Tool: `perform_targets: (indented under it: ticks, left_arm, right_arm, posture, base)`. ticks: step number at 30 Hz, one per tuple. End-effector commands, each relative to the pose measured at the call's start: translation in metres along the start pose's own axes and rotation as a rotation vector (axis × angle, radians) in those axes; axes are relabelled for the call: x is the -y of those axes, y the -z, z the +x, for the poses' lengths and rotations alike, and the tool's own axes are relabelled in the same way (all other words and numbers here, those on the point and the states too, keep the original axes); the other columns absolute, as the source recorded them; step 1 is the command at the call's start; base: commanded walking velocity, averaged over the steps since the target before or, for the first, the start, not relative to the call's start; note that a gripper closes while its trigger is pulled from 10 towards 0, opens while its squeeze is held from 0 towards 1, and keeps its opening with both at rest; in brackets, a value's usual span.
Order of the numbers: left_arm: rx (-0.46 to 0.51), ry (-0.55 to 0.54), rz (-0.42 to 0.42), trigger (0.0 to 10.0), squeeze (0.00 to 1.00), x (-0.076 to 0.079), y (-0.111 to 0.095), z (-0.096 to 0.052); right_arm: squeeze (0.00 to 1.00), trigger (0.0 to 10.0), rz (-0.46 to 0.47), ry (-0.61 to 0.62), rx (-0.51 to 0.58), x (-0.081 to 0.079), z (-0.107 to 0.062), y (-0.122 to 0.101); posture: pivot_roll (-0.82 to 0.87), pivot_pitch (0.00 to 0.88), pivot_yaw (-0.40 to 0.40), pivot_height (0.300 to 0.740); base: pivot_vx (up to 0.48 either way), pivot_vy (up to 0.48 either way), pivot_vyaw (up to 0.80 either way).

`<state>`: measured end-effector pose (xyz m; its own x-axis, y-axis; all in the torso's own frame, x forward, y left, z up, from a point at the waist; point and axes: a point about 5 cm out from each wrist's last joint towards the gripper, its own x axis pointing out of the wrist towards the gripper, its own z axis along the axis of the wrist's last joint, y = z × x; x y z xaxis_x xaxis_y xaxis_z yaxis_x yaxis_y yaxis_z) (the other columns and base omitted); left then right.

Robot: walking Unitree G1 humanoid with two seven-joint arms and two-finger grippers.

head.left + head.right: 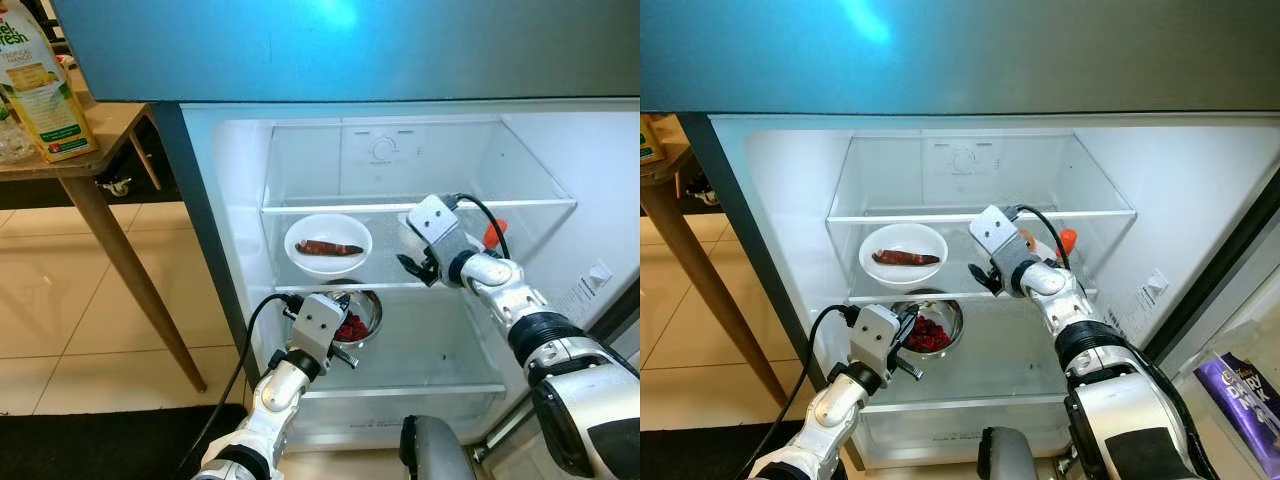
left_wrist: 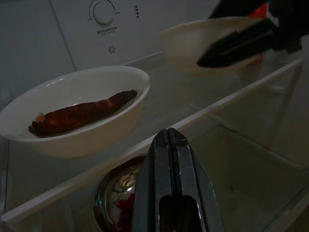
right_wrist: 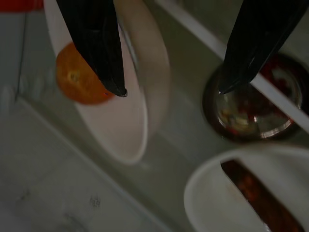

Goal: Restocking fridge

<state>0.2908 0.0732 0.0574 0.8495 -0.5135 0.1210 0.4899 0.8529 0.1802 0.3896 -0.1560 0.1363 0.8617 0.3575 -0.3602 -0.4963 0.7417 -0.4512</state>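
The open fridge holds a white bowl with a reddish-brown sweet potato on its middle glass shelf. Below it, a steel bowl of red pieces sits on the lower shelf. My left gripper is shut and empty, hovering just in front of the steel bowl. Further right on the middle shelf stands a second white bowl with an orange fruit inside. My right gripper is open at this bowl, one finger over its inside and the other outside the rim.
A wooden table with a juice carton stands left of the fridge. The closed freezer door overhangs the compartment. The fridge door at the right holds a purple chocolate packet. A dark rug lies on the floor.
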Motion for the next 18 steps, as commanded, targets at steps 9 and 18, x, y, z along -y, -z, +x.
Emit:
perform_targets:
  ticks: [9,18]
  left_arm:
    - [0.012,0.009,0.019,10.0,0.00,-0.002,-0.003,0.002]
    - [0.013,0.006,0.020,10.0,0.00,-0.002,-0.003,0.002]
  right_arm:
    - [0.00,10.0,-0.040,-0.122,-0.105,-0.021,0.000,0.023]
    - [0.00,10.0,-0.145,-0.105,-0.142,-0.027,0.000,0.029]
  posture:
    - [-0.10,0.000,-0.026,0.550]
    - [-0.10,0.000,-0.026,0.550]
  base:
    - [0.000,0.000,0.00]
    - [0.000,0.000,0.00]
